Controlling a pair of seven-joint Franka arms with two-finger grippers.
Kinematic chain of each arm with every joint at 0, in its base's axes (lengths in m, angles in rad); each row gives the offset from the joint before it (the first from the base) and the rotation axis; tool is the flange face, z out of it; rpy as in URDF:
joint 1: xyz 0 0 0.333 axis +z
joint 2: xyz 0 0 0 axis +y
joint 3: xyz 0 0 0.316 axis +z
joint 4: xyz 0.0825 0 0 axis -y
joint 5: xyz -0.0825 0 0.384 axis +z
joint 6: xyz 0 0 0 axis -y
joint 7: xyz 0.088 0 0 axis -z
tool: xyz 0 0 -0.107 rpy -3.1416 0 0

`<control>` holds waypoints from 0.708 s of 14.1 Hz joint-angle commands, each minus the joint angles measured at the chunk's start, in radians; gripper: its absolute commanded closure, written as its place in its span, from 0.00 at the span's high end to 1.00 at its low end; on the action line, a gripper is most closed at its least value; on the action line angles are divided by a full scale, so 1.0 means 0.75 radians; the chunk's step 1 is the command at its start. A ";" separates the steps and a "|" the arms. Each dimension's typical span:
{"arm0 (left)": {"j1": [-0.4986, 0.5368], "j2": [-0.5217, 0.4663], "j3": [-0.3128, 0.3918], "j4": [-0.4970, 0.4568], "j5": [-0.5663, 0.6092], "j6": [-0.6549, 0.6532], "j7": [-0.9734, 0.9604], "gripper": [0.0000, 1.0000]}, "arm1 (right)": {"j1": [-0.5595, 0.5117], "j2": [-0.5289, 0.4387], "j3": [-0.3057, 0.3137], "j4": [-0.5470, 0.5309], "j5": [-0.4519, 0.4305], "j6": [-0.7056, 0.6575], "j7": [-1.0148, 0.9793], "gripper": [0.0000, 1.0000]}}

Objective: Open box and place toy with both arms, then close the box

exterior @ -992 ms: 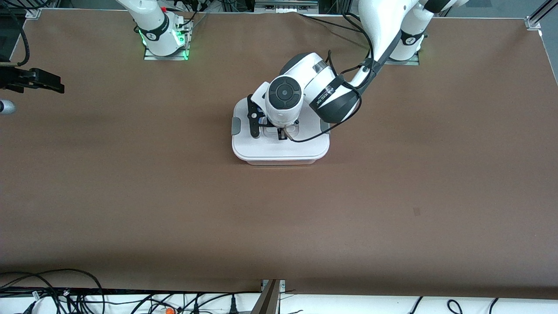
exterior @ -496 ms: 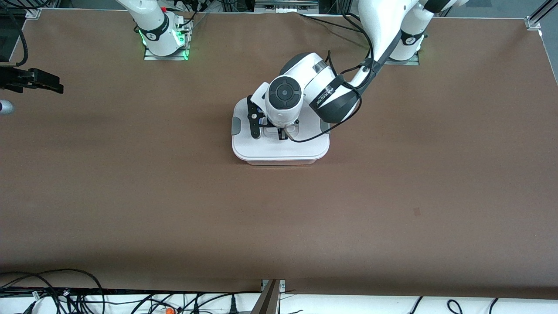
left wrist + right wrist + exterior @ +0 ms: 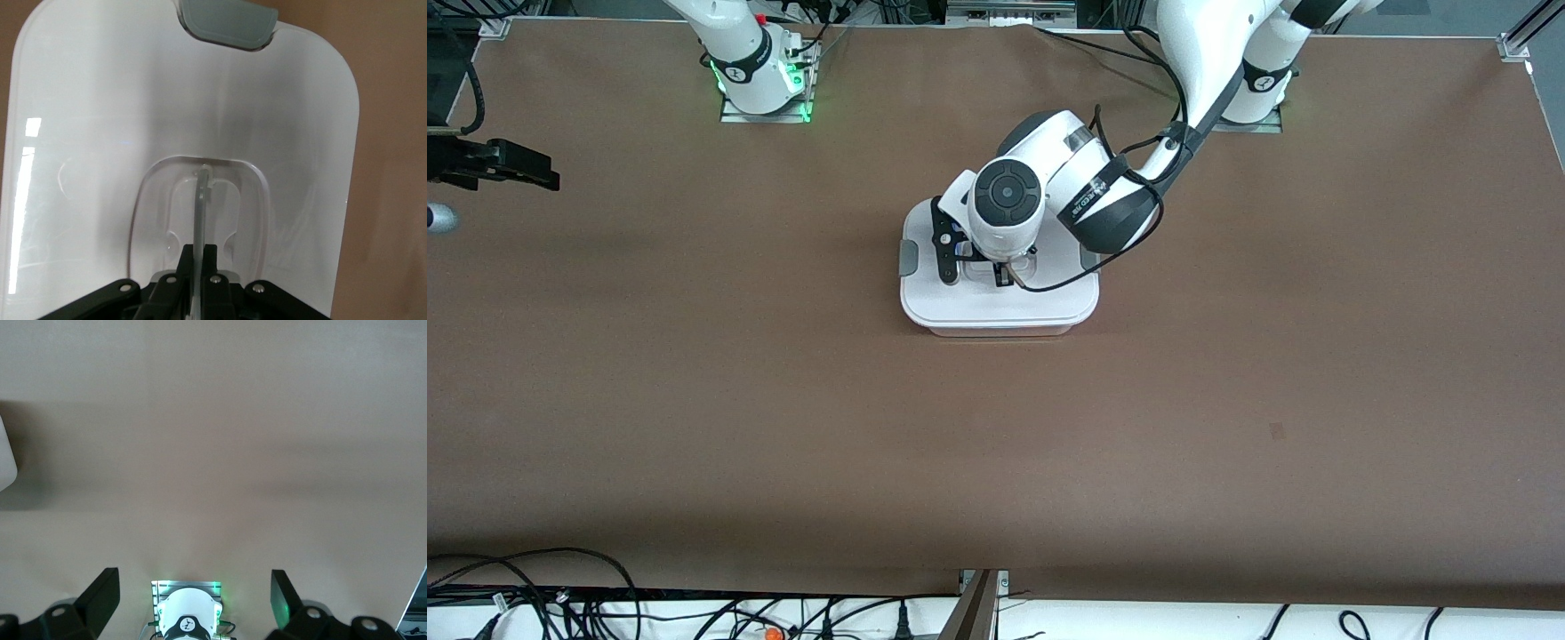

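The left gripper (image 3: 1003,274) reaches down onto the box (image 3: 999,307) lid, jaws pinching its centre handle (image 3: 202,200). The right gripper (image 3: 193,593) waits spread over bare table (image 3: 694,400).

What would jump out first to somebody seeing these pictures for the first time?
The white-lidded box in the middle of the brown table, with the left arm bent down over it. The left gripper is shut on the lid's handle in the recessed centre, and a grey end clip shows at the lid's edge. The right gripper waits open, high over bare table at the right arm's end.
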State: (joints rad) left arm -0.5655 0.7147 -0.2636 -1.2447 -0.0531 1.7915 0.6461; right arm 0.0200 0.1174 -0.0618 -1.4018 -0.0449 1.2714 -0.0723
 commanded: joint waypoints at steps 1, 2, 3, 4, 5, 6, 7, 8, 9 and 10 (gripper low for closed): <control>-0.017 0.031 0.008 0.038 0.024 -0.010 -0.025 0.55 | 0.014 -0.011 -0.018 -0.004 0.025 0.002 0.006 1.00; -0.019 0.029 0.008 0.042 0.026 -0.012 -0.033 1.00 | 0.014 -0.011 -0.018 -0.004 0.025 0.002 0.008 1.00; -0.017 0.023 0.008 0.042 0.026 -0.014 -0.035 1.00 | 0.014 -0.011 -0.018 -0.004 0.025 0.000 0.008 1.00; -0.009 0.006 0.006 0.044 0.026 -0.016 -0.037 1.00 | 0.012 -0.011 -0.018 -0.004 0.025 0.000 0.006 1.00; -0.003 -0.016 0.006 0.046 0.026 -0.022 -0.039 1.00 | 0.014 -0.011 -0.018 -0.004 0.025 0.000 0.008 1.00; -0.001 -0.055 0.008 0.044 0.018 -0.028 -0.045 1.00 | 0.014 -0.011 -0.018 -0.004 0.025 0.000 0.006 1.00; 0.003 -0.092 0.008 0.042 0.016 -0.061 -0.078 1.00 | 0.014 -0.011 -0.018 -0.004 0.025 0.000 0.008 1.00; 0.011 -0.122 0.008 0.048 0.014 -0.118 -0.123 1.00 | 0.014 -0.011 -0.018 -0.004 0.025 0.000 0.008 1.00; 0.036 -0.155 0.008 0.050 0.011 -0.157 -0.166 1.00 | 0.014 -0.011 -0.018 -0.004 0.027 0.000 0.008 1.00; 0.066 -0.196 0.008 0.050 0.003 -0.188 -0.205 1.00 | 0.014 -0.011 -0.018 -0.004 0.027 0.000 0.008 1.00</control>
State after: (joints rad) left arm -0.5513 0.6406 -0.2597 -1.1960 -0.0531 1.7081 0.5462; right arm 0.0201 0.1175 -0.0619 -1.4018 -0.0441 1.2713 -0.0722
